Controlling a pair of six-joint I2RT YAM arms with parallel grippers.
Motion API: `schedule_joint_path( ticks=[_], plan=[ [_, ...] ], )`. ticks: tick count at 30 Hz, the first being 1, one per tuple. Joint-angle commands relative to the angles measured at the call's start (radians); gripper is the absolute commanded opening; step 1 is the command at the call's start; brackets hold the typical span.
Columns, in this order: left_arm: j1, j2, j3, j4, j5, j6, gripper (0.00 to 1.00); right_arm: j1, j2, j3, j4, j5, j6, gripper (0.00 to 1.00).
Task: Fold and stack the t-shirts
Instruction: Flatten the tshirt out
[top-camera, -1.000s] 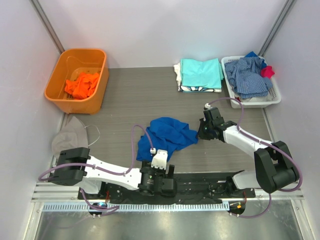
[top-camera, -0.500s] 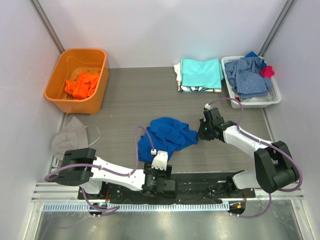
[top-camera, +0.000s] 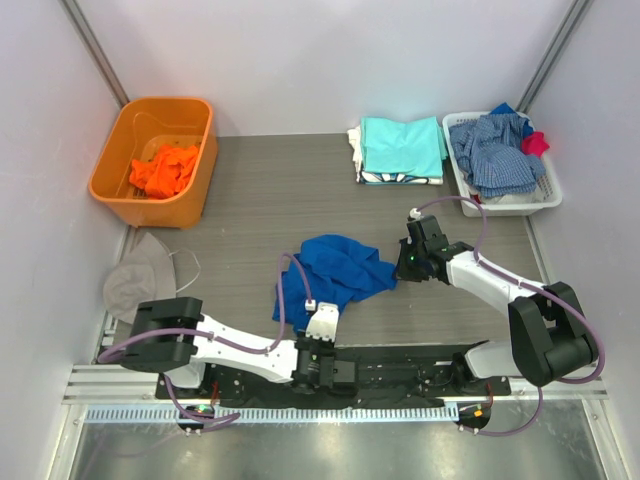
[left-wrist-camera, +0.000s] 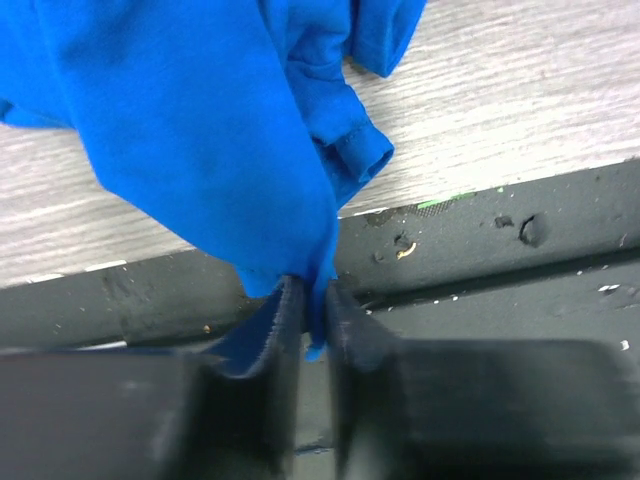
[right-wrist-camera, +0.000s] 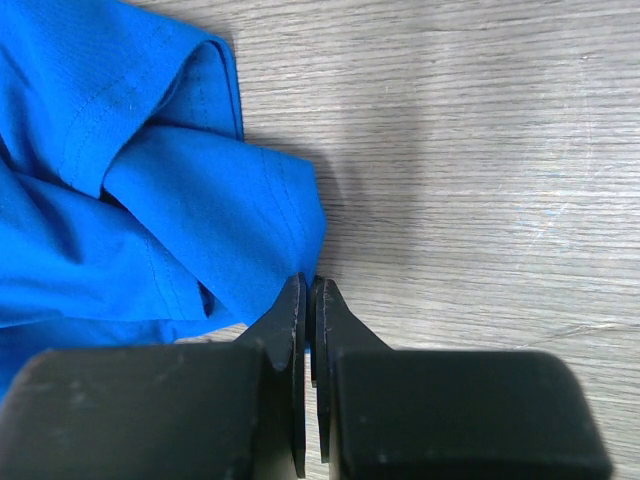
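A crumpled royal blue t-shirt (top-camera: 335, 268) lies on the grey wood-grain table in front of the arms. My left gripper (top-camera: 308, 318) is at the shirt's near edge, over the black base strip, and its jaws are shut on a thin fold of blue cloth (left-wrist-camera: 200, 130). My right gripper (top-camera: 400, 268) is at the shirt's right edge, low on the table, pinching the hem of the blue t-shirt (right-wrist-camera: 130, 200). A folded aqua t-shirt (top-camera: 402, 148) tops a small stack at the back, with a white one (top-camera: 354, 145) under it. An orange t-shirt (top-camera: 163, 168) lies in the orange bin (top-camera: 120, 200).
A white basket (top-camera: 545, 200) at the back right holds a blue-and-white checked garment (top-camera: 495, 150) and a small red cloth (top-camera: 536, 142). A grey cloth (top-camera: 135, 280) lies at the left edge. The black base strip (top-camera: 400, 365) runs along the near edge.
My left gripper has shut on the blue t-shirt's near edge after standing open, and the left arm has shifted a little. The right arm has barely moved.
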Motion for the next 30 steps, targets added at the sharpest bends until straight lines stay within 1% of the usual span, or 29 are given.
schedule_joint_path(
  ticks=[1, 5, 6, 8, 9, 10, 11, 13, 14, 15, 17, 18, 20, 22, 25, 28, 30],
  plan=[
    [-0.005, 0.004, 0.035, -0.032, -0.057, -0.036, 0.00, 0.006, -0.034, 0.016, -0.014, 0.006, -0.006, 0.01],
    [-0.007, -0.021, 0.047, -0.079, -0.073, -0.051, 0.00, 0.005, -0.044, 0.019, -0.018, 0.005, -0.005, 0.01],
    [-0.007, -0.034, 0.061, -0.154, -0.080, -0.059, 0.00, 0.006, -0.054, 0.024, -0.029, 0.011, -0.005, 0.01],
    [-0.007, -0.063, 0.135, -0.267, -0.135, -0.088, 0.00, 0.006, -0.079, 0.045, -0.052, 0.024, -0.006, 0.01],
    [-0.007, -0.107, 0.162, -0.397, -0.167, -0.102, 0.00, 0.005, -0.118, 0.057, -0.080, 0.038, -0.008, 0.01],
    [-0.007, -0.130, 0.217, -0.464, -0.198, -0.119, 0.00, 0.006, -0.139, 0.086, -0.095, 0.081, -0.011, 0.01],
    [-0.005, -0.161, 0.244, -0.584, -0.264, -0.149, 0.00, 0.005, -0.162, 0.108, -0.115, 0.109, -0.012, 0.01],
    [0.007, -0.245, 0.308, -0.680, -0.312, -0.163, 0.00, 0.006, -0.217, 0.184, -0.190, 0.187, -0.017, 0.01],
    [0.035, -0.271, 0.324, -0.749, -0.339, -0.163, 0.00, 0.006, -0.232, 0.217, -0.215, 0.211, -0.020, 0.01],
    [0.050, -0.325, 0.339, -0.772, -0.347, -0.157, 0.00, 0.006, -0.246, 0.247, -0.263, 0.234, -0.023, 0.01],
    [0.100, -0.373, 0.342, -0.838, -0.369, -0.151, 0.00, 0.006, -0.281, 0.341, -0.307, 0.302, -0.032, 0.01],
    [0.118, -0.420, 0.342, -0.861, -0.373, -0.152, 0.00, 0.006, -0.291, 0.372, -0.345, 0.329, -0.035, 0.01],
    [0.165, -0.466, 0.344, -0.909, -0.382, -0.149, 0.00, 0.006, -0.320, 0.455, -0.376, 0.395, -0.043, 0.01],
    [0.193, -0.547, 0.344, -0.908, -0.389, -0.119, 0.00, 0.006, -0.334, 0.517, -0.411, 0.435, -0.048, 0.01],
    [0.222, -0.620, 0.353, -0.892, -0.401, -0.084, 0.00, 0.005, -0.364, 0.576, -0.440, 0.523, -0.055, 0.01],
    [0.227, -0.618, 0.385, -0.891, -0.409, -0.045, 0.00, 0.006, -0.387, 0.611, -0.450, 0.595, -0.077, 0.01],
    [0.227, -0.580, 0.425, -0.891, -0.412, -0.015, 0.00, 0.006, -0.399, 0.627, -0.459, 0.652, -0.098, 0.01]
  ],
)
